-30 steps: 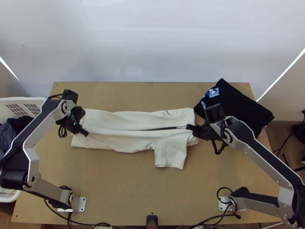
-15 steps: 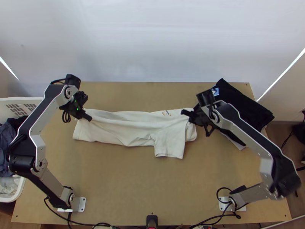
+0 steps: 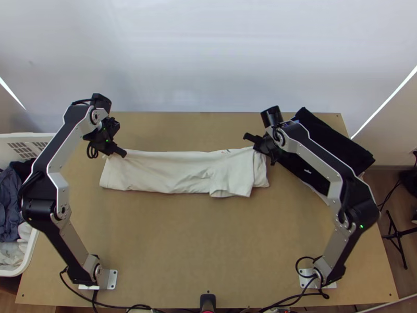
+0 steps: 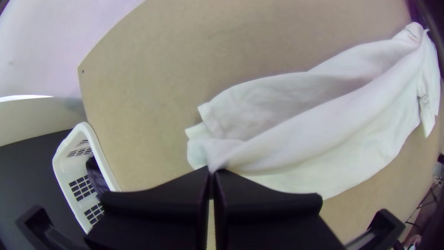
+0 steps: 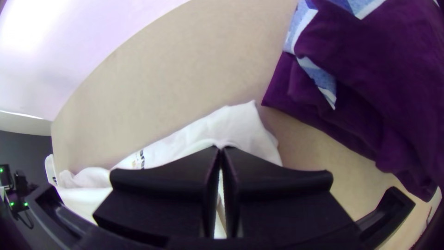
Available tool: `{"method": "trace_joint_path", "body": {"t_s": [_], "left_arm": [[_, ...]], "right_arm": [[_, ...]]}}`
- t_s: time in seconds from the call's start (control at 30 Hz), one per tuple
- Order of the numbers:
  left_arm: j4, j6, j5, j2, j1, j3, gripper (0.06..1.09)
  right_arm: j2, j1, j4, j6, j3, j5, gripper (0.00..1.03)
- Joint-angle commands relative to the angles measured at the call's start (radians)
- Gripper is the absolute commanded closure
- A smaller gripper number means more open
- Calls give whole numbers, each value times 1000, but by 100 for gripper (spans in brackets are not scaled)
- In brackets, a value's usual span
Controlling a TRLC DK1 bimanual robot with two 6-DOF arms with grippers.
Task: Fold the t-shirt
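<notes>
Closest to us, at the near edge of the table (image 3: 167,250), is a small black thing (image 3: 207,301) with black cords (image 3: 292,298) on both sides of it. The left arm (image 3: 73,242) and the right arm (image 3: 340,248) stand on the near part of the table and reach up over it. By the left side of the table is a white basket (image 3: 31,136) with holes in its side. It has dark clothes (image 3: 11,206) and some white clothes (image 3: 13,253) in it. On the floor past the right side is a black stand (image 3: 399,237). The white t-shirt (image 3: 167,175) lies across the middle of the table, folded into a long, thin strip. One short sleeve (image 3: 229,185) lies on top, near the right end, and points to us. The left hand (image 3: 120,152) is squeezed closed on the far edge of the t-shirt, by its left end. The right hand (image 3: 255,143) is pinched closed on the far edge too, by the right end. In the right wrist view, a little dark print (image 5: 141,159) is by the shirt's far edge. Just beside the shirt's right end, toward the far right corner, is a pile of dark clothes (image 3: 333,138) with a blue and white patch (image 5: 319,78). Behind the table is a big white wall (image 3: 208,57).
</notes>
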Motion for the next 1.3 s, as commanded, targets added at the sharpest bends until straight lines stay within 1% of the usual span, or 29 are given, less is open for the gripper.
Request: {"method": "trace_joint_path", "body": {"t_s": [0.0, 0.2, 0.33, 0.37, 0.4, 0.43, 0.47, 0.5, 0.53, 0.57, 0.63, 0.7, 0.73, 0.77, 0.8, 0.83, 0.9, 0.97, 1.07, 1.13, 1.2, 1.27], "left_arm": [[-27, -29, -6, 45, 5, 51, 105], [-29, -41, -4, 70, 4, 54, 105], [-58, -67, -2, 85, -2, 53, 105], [-56, -76, 2, 82, -10, 53, 103], [-33, -90, 25, 65, -16, 48, 86], [16, -105, 67, 27, -18, 21, 49], [28, -109, 136, -2, -16, -5, 7], [1, -125, 202, -4, -16, 1, 10], [2, -153, 223, -4, -19, -2, 10], [20, -191, 225, -4, -19, -9, 10], [83, -267, 232, -18, -4, -41, 10], [151, -320, 263, -61, 31, -101, 10], [200, -340, 292, -99, 51, -150, 10], [235, -345, 350, -142, 76, -203, 10], [278, -354, 383, -177, 97, -256, 10], [313, -372, 395, -212, 117, -298, 10], [372, -379, 467, -272, 165, -386, 10], [481, -386, 485, -332, 203, -492, 10], [545, -400, 501, -352, 243, -570, 10], [594, -408, 579, -369, 274, -628, 10], [688, -440, 680, -381, 312, -694, 10], [777, -454, 748, -373, 335, -754, 10]], "right_arm": [[99, -11, 1, -2, 105, 19, 100], [139, -11, 1, -3, 137, 31, 100], [133, -11, -2, -6, 131, 31, 100], [127, -11, -1, -8, 126, 32, 98], [119, -11, -1, -9, 123, 32, 89], [110, -11, -1, -11, 117, 32, 71], [99, -11, -1, -11, 108, 42, 41], [84, -11, -1, -12, 97, 63, 12], [64, -11, -1, -12, 86, 100, 11], [36, -11, -1, -12, 72, 140, 11], [-33, -11, 1, -14, 40, 166, 11], [-114, -11, 5, -14, 5, 174, 11], [-152, -11, 5, -12, -9, 172, 11], [-189, -10, 5, -12, -18, 172, 11], [-224, -10, 5, -9, -23, 172, 11], [-255, -8, 5, -8, -26, 171, 11], [-310, 4, 5, -9, -32, 171, 11], [-342, 24, 5, -8, -33, 158, 11], [-365, 45, 4, -8, -38, 151, 11], [-372, 56, -1, -9, -41, 121, 11], [-378, 61, -13, -2, -46, 78, 11], [-387, 73, -15, -3, -50, 57, 10]]}}
